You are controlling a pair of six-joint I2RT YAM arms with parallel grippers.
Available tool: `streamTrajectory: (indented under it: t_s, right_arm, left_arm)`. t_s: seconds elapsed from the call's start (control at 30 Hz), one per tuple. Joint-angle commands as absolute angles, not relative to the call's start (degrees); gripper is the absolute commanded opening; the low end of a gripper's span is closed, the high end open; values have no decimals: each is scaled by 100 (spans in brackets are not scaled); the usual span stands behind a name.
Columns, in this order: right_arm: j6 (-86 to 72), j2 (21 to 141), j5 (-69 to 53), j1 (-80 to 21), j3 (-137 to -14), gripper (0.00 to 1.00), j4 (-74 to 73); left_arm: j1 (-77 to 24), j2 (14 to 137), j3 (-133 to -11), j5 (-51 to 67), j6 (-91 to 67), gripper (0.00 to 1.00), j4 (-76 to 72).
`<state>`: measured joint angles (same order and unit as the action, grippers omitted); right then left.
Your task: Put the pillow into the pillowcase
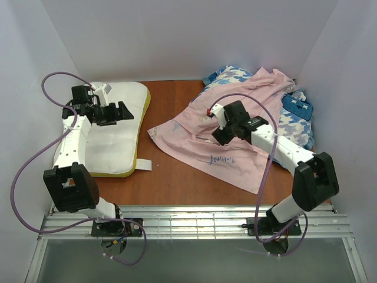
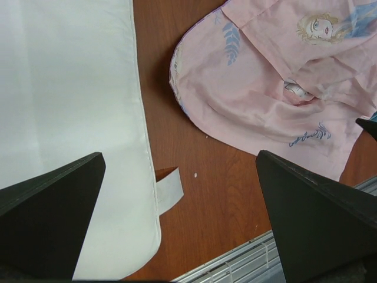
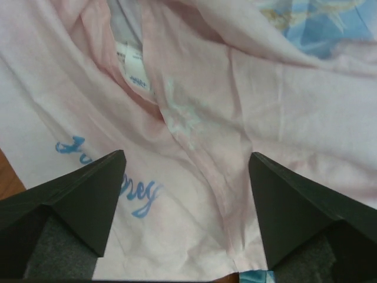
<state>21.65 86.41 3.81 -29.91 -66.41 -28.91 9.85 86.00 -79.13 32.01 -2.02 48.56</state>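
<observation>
The pillow, white with a yellow side edge and a small white tag, lies flat at the left. My left gripper hovers open and empty over its right part. In the left wrist view the pillow and tag lie below the left gripper. The pillowcase, pale pink face up with blue script, lies crumpled at the centre right. My right gripper hovers open just above it. The right wrist view shows the right gripper over pink folds and a white label.
A blue-and-white patterned cushion lies partly under the pillowcase at the back right. White walls close in the left, back and right sides. A metal rail runs along the near edge. Bare wood shows between pillow and pillowcase.
</observation>
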Motion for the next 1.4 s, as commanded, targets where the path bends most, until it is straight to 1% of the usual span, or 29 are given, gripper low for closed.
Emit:
streamTrajectory:
  t_s: [0.0,0.07,0.17,0.27,0.33,0.37,0.4,0.43,0.5,0.53,0.63,0.67,0.73,0.77,0.8,0.83,0.87,0.93,0.97,1.0,1.07,1.17,1.23,1.27,1.33,1.37]
  right_arm:
    - [2004,9147,1370,-3471,-7162,76,-2190]
    - [1995,9473,1711,-3761,-7303,72,-2162]
    - [2013,9975,1960,-3894,-7444,67,-2162]
    - [2083,10151,1969,-3902,-7357,66,-2153]
    - [2153,10204,1925,-3894,-7269,65,-2153]
    - [2240,10204,1864,-3902,-7129,65,-2127]
    - [2285,10213,1846,-3902,-7058,65,-2110]
    - [2329,10222,1854,-3894,-6971,65,-1979]
    - [2513,10274,2187,-3902,-6689,62,-1741]
    - [2566,10318,2328,-3885,-6636,61,-1645]
    - [2646,10476,2610,-3815,-6557,52,-1380]
    - [2646,10494,2645,-3797,-6574,47,-1345]
    - [2637,10555,2724,-3736,-6618,44,-1318]
    - [2619,10547,2725,-3709,-6644,37,-1327]
    - [2619,10521,2716,-3657,-6688,31,-1318]
    - [2619,10486,2707,-3630,-6706,29,-1327]
    - [2619,10459,2681,-3612,-6723,19,-1327]
    - [2645,10354,2628,-3604,-6794,13,-1371]
    - [2646,10319,2576,-3604,-6837,8,-1388]
    - [2654,10284,2540,-3595,-6890,5,-1493]
    - [2672,10240,2453,-3577,-7066,1,-1573]
    - [2637,10108,2312,-3490,-7417,1,-1801]
    - [2523,9950,2076,-3323,-7707,1,-2098]
    - [2401,9862,1735,-3244,-8073,1,-2240]
    - [2268,9783,1199,-2998,-8436,1,-2660]
    - [2207,9739,995,-2910,-8777,1,-2785]
  left_arm:
    - [1072,8508,-7946,3481,-229,98,5098]
    - [1064,8455,-7866,3463,-185,98,5089]
    - [1064,8394,-7761,3524,139,98,5028]
    - [941,8122,-7445,3998,649,98,4643]
    - [363,8016,-7226,3938,939,98,4370]
    - [91,7920,-6911,3624,993,98,4020]
    - [-565,7893,-6760,3517,1098,98,3843]
    - [-850,7866,-6576,3385,1168,98,3658]
    - [-1377,7892,-6171,3130,1370,98,3148]
    - [-1824,7927,-6083,3059,1432,98,2990]
    - [-2528,8156,-5836,2866,1695,98,2541]
    - [-2688,8200,-5775,2796,1775,98,2314]
    - [-3013,8270,-5538,2620,1951,98,2041]
    - [-3084,8279,-5450,2593,1995,98,1726]
    - [-3181,8271,-5249,2506,2047,98,1540]
    - [-3208,8271,-5169,2470,2083,98,1373]
    - [-3234,8288,-5098,2444,2127,98,1093]
    - [-3331,8419,-4914,2234,2232,98,836]
    - [-3340,8490,-4896,2154,2232,98,644]
    - [-3349,8577,-4896,2136,2198,98,581]
    - [-3357,8841,-5001,2118,2101,98,528]
    - [-3340,8938,-5106,2022,1803,98,501]
    - [-3200,8790,-5159,2082,1557,98,545]
    - [-3104,8580,-5255,2222,1216,98,649]
    - [-2735,8386,-5448,2128,828,98,938]
    - [-2594,8367,-5902,1805,600,98,1132]
